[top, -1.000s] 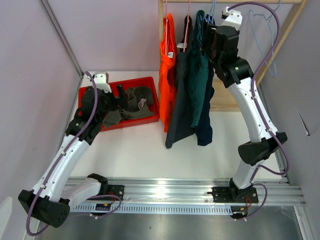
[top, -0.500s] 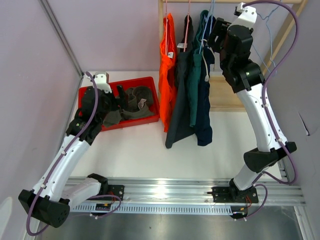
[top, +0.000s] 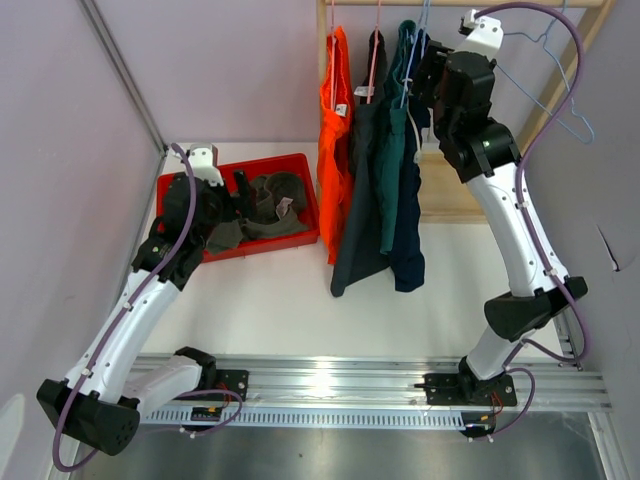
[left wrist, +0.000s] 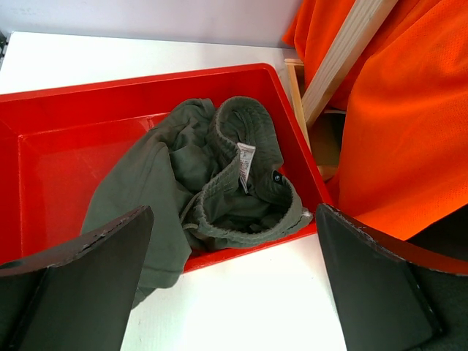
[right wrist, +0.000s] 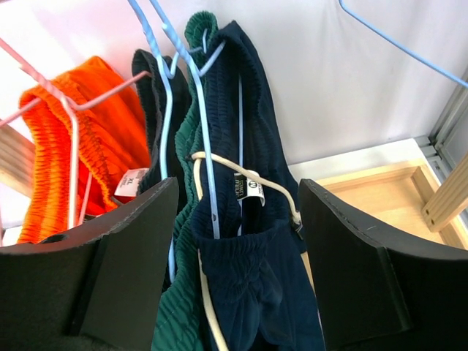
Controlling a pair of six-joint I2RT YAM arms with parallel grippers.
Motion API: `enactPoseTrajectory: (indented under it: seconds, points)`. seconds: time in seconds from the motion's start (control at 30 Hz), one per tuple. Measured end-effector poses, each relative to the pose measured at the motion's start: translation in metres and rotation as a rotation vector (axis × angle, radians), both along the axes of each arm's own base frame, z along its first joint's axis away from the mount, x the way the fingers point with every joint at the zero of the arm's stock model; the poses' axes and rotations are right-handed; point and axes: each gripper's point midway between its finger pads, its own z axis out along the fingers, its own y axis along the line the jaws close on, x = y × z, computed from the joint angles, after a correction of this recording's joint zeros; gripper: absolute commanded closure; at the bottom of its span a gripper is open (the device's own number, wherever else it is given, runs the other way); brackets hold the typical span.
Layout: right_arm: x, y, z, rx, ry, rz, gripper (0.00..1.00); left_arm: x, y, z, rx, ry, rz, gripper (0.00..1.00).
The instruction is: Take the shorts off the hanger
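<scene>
Four shorts hang on wire hangers from the wooden rail: bright orange [top: 335,130], charcoal grey [top: 362,190], teal green [top: 395,175] and navy blue [top: 410,215]. The dark olive shorts [top: 262,208] lie in the red bin [top: 300,165]. My right gripper [top: 428,72] is open high at the rail, jaws either side of the navy shorts [right wrist: 248,241] on their blue hanger [right wrist: 205,131]; teal [right wrist: 172,307], grey [right wrist: 150,110] and orange [right wrist: 51,153] hang to the left. My left gripper [top: 232,190] is open and empty over the bin [left wrist: 110,102], above the olive shorts [left wrist: 212,183].
A wooden rack frame [top: 560,90] with a base tray [top: 450,190] stands at the back right. An empty blue hanger [top: 560,95] swings right of my right arm. Purple walls close both sides. A wooden post [left wrist: 340,58] and orange fabric [left wrist: 395,124] fill the left wrist view's right.
My right gripper rose up to the hanger tops by the rail and stays open around the navy shorts. The empty blue hanger swung out to the right. My left arm has not moved.
</scene>
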Motion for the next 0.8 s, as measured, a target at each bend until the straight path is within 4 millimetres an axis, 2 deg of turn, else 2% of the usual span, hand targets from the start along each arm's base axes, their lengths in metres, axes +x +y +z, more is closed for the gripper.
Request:
enactPoseTrajectory:
  seconds: [0.4,0.6,0.67,0.73,0.8]
  points:
    - [0.025,-0.004,-0.043,-0.013,0.081,-0.019,0.3,-0.002,0.001,0.003,-0.004,-0.01,0.002,0.01]
    - [0.041,-0.006,-0.057,-0.007,0.093,-0.019,0.34,-0.002,0.002,0.004,-0.006,-0.012,0.003,0.01]
    - [0.047,-0.005,-0.059,-0.002,0.091,-0.016,0.37,-0.002,0.002,0.004,-0.006,-0.012,0.003,0.0]
    - [0.055,-0.003,-0.06,0.001,0.086,-0.011,0.45,-0.002,0.002,0.004,-0.006,-0.012,0.003,0.01]
    - [0.07,-0.001,-0.058,0.004,0.078,-0.005,0.58,-0.002,0.002,0.004,-0.006,-0.011,0.003,0.01]
